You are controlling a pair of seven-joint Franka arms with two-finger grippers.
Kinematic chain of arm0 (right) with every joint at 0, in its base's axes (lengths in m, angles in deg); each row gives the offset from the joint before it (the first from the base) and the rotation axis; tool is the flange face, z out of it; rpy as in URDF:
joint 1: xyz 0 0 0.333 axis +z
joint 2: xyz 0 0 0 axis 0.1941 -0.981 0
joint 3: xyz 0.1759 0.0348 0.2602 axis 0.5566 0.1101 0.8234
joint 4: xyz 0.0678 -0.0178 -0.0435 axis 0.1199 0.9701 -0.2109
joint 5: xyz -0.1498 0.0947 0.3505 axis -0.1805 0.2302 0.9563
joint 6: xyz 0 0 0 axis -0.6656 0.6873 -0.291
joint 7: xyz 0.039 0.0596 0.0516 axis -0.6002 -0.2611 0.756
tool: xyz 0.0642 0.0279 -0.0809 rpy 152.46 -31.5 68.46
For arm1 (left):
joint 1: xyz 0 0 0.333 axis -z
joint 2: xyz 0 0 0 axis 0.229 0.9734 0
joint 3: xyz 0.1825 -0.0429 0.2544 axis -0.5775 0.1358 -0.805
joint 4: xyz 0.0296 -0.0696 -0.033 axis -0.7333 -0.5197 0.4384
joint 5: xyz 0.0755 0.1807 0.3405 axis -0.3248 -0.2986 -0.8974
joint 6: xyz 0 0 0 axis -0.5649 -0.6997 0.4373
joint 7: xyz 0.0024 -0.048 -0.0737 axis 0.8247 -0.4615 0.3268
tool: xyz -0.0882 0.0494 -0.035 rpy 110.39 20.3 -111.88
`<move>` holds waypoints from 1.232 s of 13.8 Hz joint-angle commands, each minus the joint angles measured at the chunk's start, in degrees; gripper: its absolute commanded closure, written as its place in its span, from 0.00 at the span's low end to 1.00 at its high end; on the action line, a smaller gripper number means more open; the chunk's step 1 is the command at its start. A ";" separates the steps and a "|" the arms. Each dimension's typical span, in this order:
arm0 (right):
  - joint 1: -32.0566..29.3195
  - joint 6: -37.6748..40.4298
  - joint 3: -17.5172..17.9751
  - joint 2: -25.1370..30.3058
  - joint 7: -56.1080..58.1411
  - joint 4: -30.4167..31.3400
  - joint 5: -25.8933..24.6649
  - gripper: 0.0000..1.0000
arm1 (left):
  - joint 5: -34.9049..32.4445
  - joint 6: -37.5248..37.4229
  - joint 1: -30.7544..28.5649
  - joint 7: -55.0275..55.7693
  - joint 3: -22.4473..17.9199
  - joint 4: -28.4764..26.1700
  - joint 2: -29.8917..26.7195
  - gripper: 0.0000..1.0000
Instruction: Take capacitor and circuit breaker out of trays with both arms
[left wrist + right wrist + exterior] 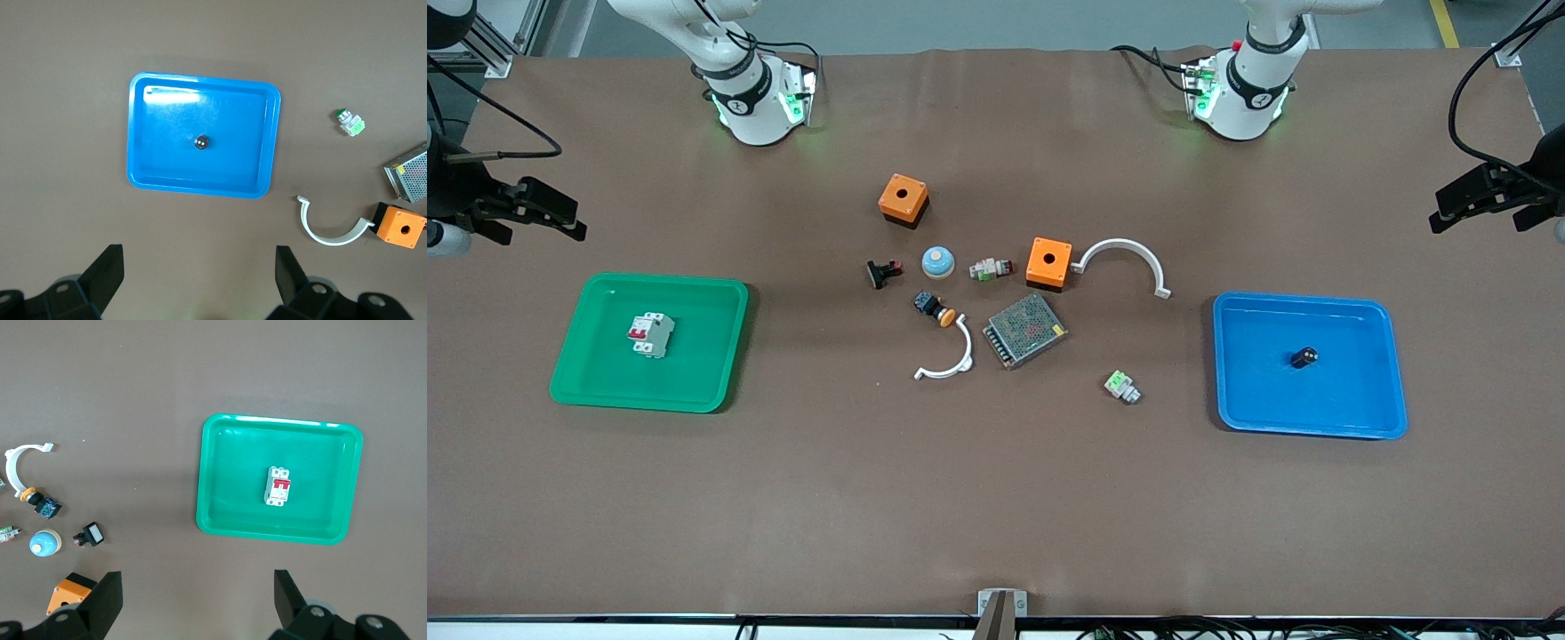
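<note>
Looking down from the front camera, the brown bench (pixel 996 498) carries a green tray (pixel 596 378) toward the right arm's end and a blue tray (pixel 1360 409) toward the left arm's end. The breaker (pixel 650 334) lies in the green tray, roughly in its middle. The capacitor (pixel 1304 357) sits in the blue tray, also near the middle. Between the trays lies a loose cluster: two orange boxes (pixel 903 200), a blue-topped button (pixel 938 261), a black-and-red clip (pixel 883 272), a black push-button with an orange cap (pixel 935 308), a metal mesh box (pixel 1025 330), two white curved pieces (pixel 1129 258), and a small white part with a green face (pixel 1121 386). The right claw (pixel 525 212) hangs at that view's edge over bare bench above the green tray's end, fingers spread apart and empty. The left claw (pixel 1485 196) hangs likewise at the blue tray's end, fingers apart and empty.

In the left wrist view, the left claw (pixel 200 283) shows wide, its two dark fingers (pixel 103 277) well apart and holding nothing, high over the blue tray (pixel 140 133) with the capacitor (pixel 201 141) resting inside it.

In the right wrist view, the right claw (pixel 199 603) is equally wide and empty, high above the green tray (pixel 220 513), where the breaker (pixel 278 487) lies flat with its red levers across the middle.
</note>
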 commanded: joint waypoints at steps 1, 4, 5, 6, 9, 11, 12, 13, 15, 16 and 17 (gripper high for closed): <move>0.22 0.60 -0.31 1.57 0.30 1.17 -0.66 0.00 | 1.00 -0.60 -0.57 -0.48 -0.59 -0.01 1.42 0.00; 0.13 1.05 -0.31 0.52 -0.23 -0.77 -0.75 0.00 | 0.91 1.85 -2.06 -0.75 -0.59 -5.36 2.03 0.00; -0.04 0.70 -0.31 -0.44 -0.32 -0.94 -0.83 0.00 | 0.82 4.04 -2.06 -0.75 -0.59 -7.55 2.30 0.00; -0.13 0.53 -0.31 -2.37 -0.40 -1.29 -0.75 0.00 | 0.65 6.50 -2.06 -0.75 -0.59 -10.01 2.82 0.00; -2.32 -4.37 -0.40 -8.86 0.30 -3.14 -0.74 0.00 | -0.32 16.94 -2.76 -0.83 -0.59 -18.97 3.97 0.00; -4.86 -9.47 -0.57 -16.67 0.56 -3.67 -0.66 0.00 | -0.41 23.98 -2.85 -0.83 -0.68 -23.47 5.89 0.00; -6.27 -11.41 -0.57 -18.80 0.82 -3.32 -0.31 0.00 | -0.67 26.36 -2.85 -0.83 -0.68 -24.27 7.55 0.00; -6.63 -13.95 -0.57 -19.43 0.83 -2.19 -0.31 0.00 | -0.76 28.21 -2.77 -0.83 -0.59 -24.36 9.49 0.00; -8.64 -22.19 -0.49 -20.23 0.83 4.11 -0.22 0.00 | -0.76 31.64 -2.77 -0.83 -0.50 -24.36 13.00 0.00; -9.96 -27.29 -0.49 -20.23 0.83 8.07 -0.04 0.00 | -0.76 32.79 -2.68 -0.83 -0.50 -24.36 14.24 0.00; -10.50 -31.78 -0.49 -20.23 1.26 11.50 -0.04 0.00 | -0.76 34.10 -2.59 -0.83 -0.50 -24.36 15.64 0.00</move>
